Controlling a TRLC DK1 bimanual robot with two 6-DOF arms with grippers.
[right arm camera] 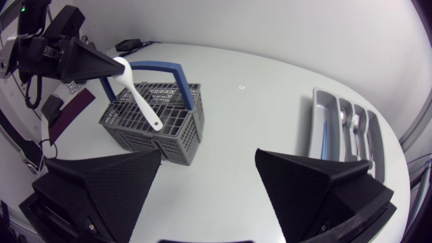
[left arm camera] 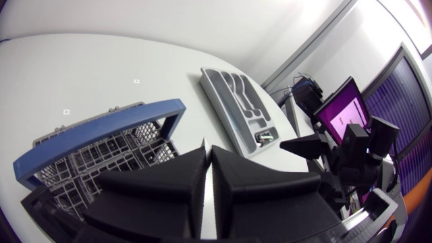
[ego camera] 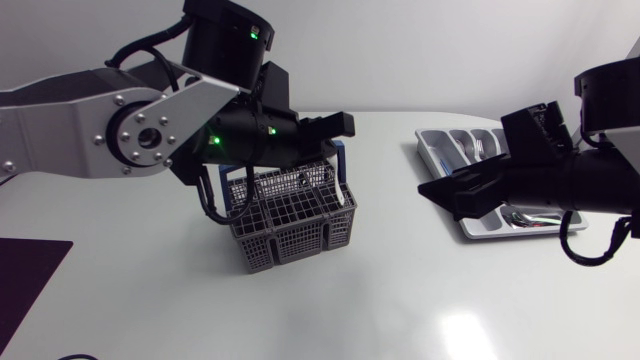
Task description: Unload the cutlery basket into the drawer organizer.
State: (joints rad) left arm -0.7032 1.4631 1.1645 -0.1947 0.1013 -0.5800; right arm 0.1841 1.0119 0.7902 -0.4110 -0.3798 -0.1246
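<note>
- The grey mesh cutlery basket (ego camera: pixel 290 225) with a blue handle (left arm camera: pixel 101 125) stands on the white tabletop (ego camera: pixel 400 300), towards the left arm's side.
- The left gripper (left arm camera: pixel 208 152) hangs over the basket. Its jaws are nearly together, clamped on the upper end of a white plastic utensil (right arm camera: pixel 138 94), and only a thin white strip shows between them in the left wrist view.
- In the right wrist view the utensil slants down from those jaws, with its lower end over the basket's grid. I cannot tell whether that end is inside a compartment.
- The grey drawer organizer (ego camera: pixel 450 140) lies well apart from the basket, on the right arm's side. Its long compartments hold some cutlery, including a spoon (right arm camera: pixel 344 121).
- The right gripper (right arm camera: pixel 208 154) sits above the tabletop at the organizer's basket-facing side, pointing towards the basket. Its jaws are wide apart, with nothing between them.
</note>
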